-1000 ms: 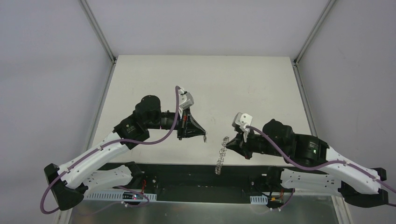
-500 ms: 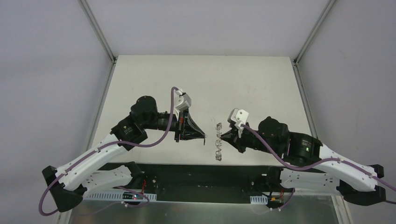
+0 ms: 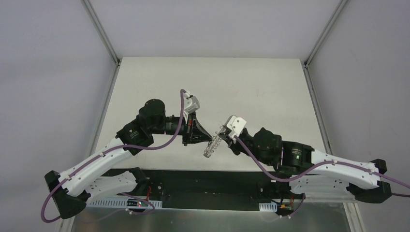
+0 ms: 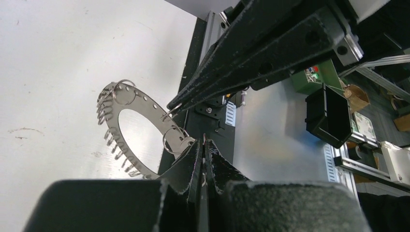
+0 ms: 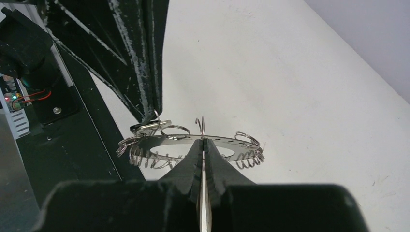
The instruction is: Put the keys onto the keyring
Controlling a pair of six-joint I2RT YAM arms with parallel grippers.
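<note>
keyring (image 4: 140,100) is held in the air over the near part of the table (image 3: 261,87), between the two tips. Judged light, thin, slippery metal, with a floppy wire fringe. It is better taken by the flat band, since a grip on a single loop lets it swing. right gripper (image 5: 202,141) is pinched on one rim loop, arm stretched low towards the left. left gripper (image 4: 204,144) is pressed together, tip at the loops on the ring's other end, elbow raised. No key can be made out.
</note>
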